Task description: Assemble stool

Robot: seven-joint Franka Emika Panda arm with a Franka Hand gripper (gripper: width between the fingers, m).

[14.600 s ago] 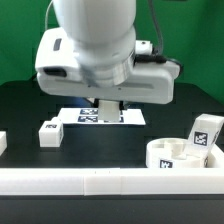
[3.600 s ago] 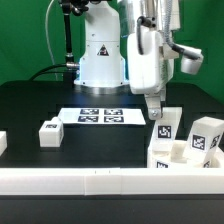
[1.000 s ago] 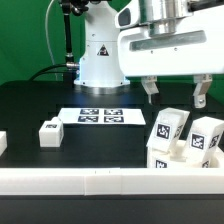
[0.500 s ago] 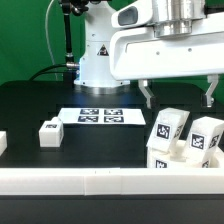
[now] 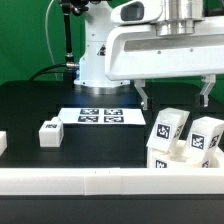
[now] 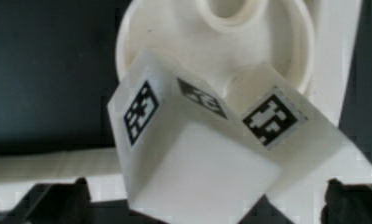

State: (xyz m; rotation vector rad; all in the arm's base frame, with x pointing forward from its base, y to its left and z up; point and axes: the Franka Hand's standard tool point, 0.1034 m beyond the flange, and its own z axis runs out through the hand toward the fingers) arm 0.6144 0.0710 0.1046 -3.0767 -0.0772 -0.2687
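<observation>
White plastic at stake at the exterior view's right: hovers with the two-finger gripper (image 5: 175, 95) spread wide and empty over a blocky tagged white leg (image 5: 165, 130) propped in the thick round white disc seat (image 5: 157, 163), risks toppling it through an off-centre descent.

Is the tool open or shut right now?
Open: the tool holds its fingers wide apart above the legs, gripping nothing.

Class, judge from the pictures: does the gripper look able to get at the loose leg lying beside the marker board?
Likely yes: the gripper hangs open and raised; the loose leg lies apart, top uncovered.
</observation>
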